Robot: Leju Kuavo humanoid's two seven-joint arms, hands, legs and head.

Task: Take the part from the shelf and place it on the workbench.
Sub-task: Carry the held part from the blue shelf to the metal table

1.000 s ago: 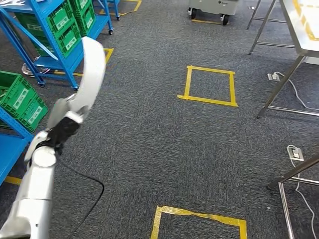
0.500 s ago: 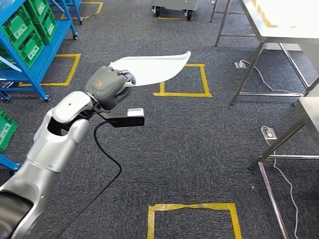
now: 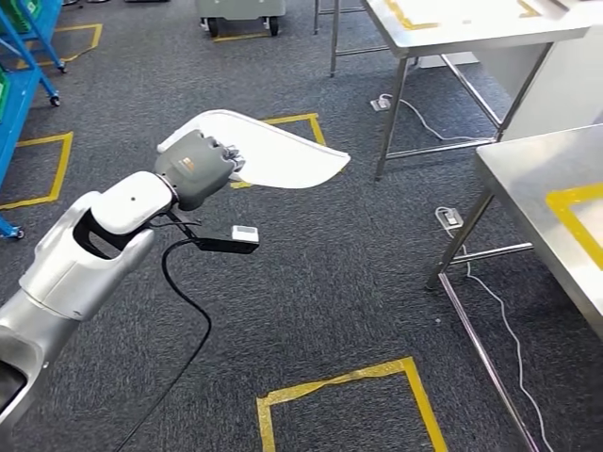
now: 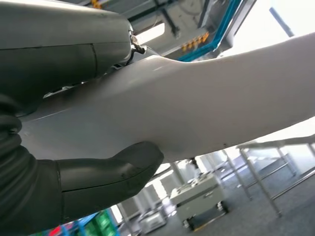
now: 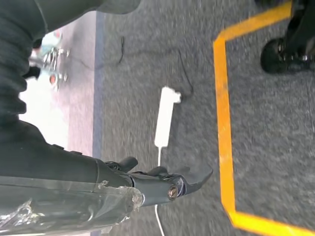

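Steel-topped workbench (image 3: 526,179) with a yellow tape outline fills the near right, a second steel table (image 3: 441,24) stands far behind it, and grey carpet (image 3: 341,282) marked with yellow tape squares (image 3: 349,395) spreads between; a sliver of blue shelving (image 3: 18,66) sits at the far left edge. By my judgement the fetching half is done — the long white curved plastic part (image 3: 285,151) is off the shelf and carried in the air over the carpet, left of the workbench and well apart from it; what is left is the approach and the setting down on the steel top. Its long axis runs roughly left to right in the head view, the free tapered end pointing right toward the benches, lying near flat. Silver left arm reaches forward; the left hand (image 3: 195,168) clasps the part at its left end, thumb (image 4: 111,167) under, fingers over. Right hand (image 5: 163,179) hangs toward the floor, fingers fairly straight, holding nothing.
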